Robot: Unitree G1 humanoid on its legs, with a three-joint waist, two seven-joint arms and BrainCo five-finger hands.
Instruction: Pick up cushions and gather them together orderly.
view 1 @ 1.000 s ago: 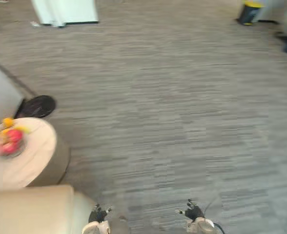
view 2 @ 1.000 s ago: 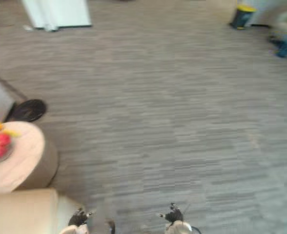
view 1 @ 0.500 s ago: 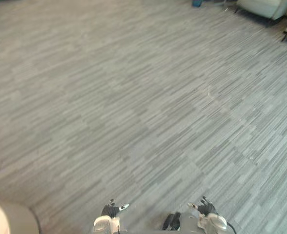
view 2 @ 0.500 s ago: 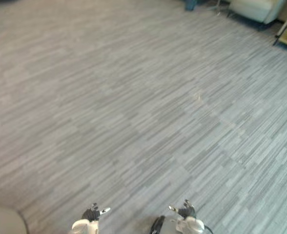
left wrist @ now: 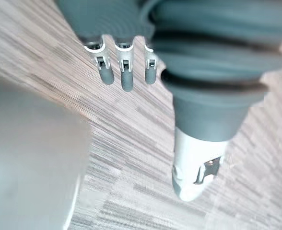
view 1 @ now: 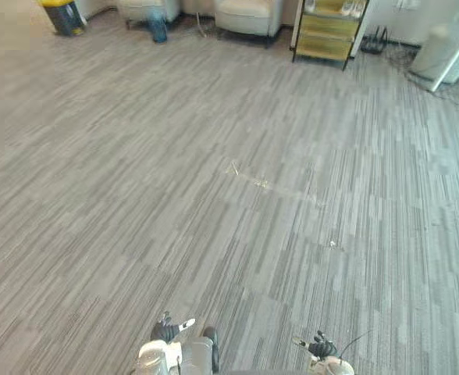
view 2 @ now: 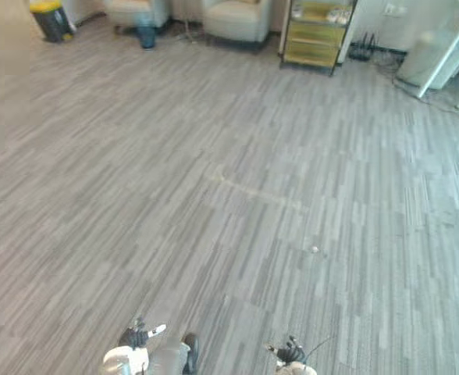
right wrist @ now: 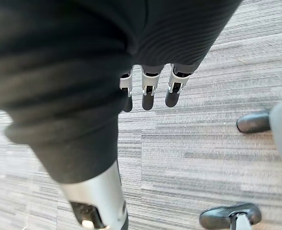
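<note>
Our left hand point(view 1: 165, 330), right hand point(view 1: 321, 345) hang low, fingers relaxed, holding nothing. Cushions: we cannot tell where; likeliest by cream upholstered armchairs point(view 1: 249, 14), far across grey striped carpet point(view 1: 214, 195). We should approach steadily, hands loose.

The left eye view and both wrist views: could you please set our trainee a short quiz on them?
1. True or false: the left hand is curled round a cushion.
2. What stands next to the armchair at the far wall? A) shelf unit B) fridge C) bicycle
3. Are the right hand's fingers straight or curled?
Key: 1 false, it holds nothing; 2 A; 3 straight.
</note>
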